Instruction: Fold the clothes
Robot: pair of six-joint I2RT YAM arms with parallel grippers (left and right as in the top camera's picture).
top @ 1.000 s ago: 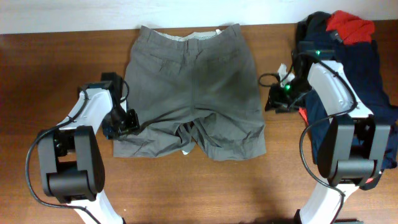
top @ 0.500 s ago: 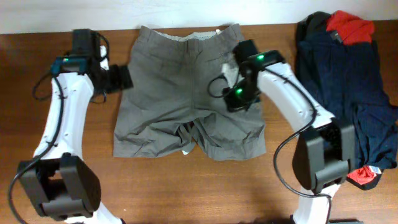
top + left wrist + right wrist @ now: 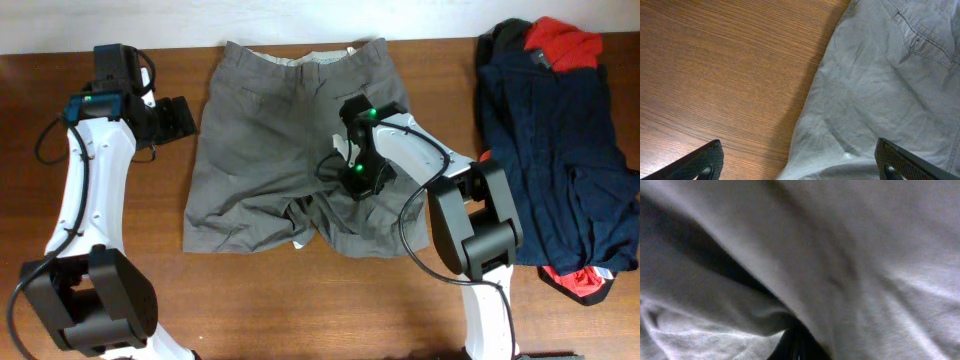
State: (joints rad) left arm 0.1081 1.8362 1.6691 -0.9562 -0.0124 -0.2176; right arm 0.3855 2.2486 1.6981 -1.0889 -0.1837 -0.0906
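The grey-khaki shorts (image 3: 300,140) are spread flat on the wooden table (image 3: 300,300), waistband at the far edge, and the navy and red garments (image 3: 560,130) are heaped well apart at the right. The left gripper (image 3: 178,118) is held wide apart over bare wood just beside the shorts. The right gripper (image 3: 362,182) is pressed into the fabric near the crotch, and it is closed together.

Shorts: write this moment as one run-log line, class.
shorts: flat, unfolded | left end effector: open, at shorts' left edge | right end effector: low on shorts near crotch, closed | navy-red pile: at right
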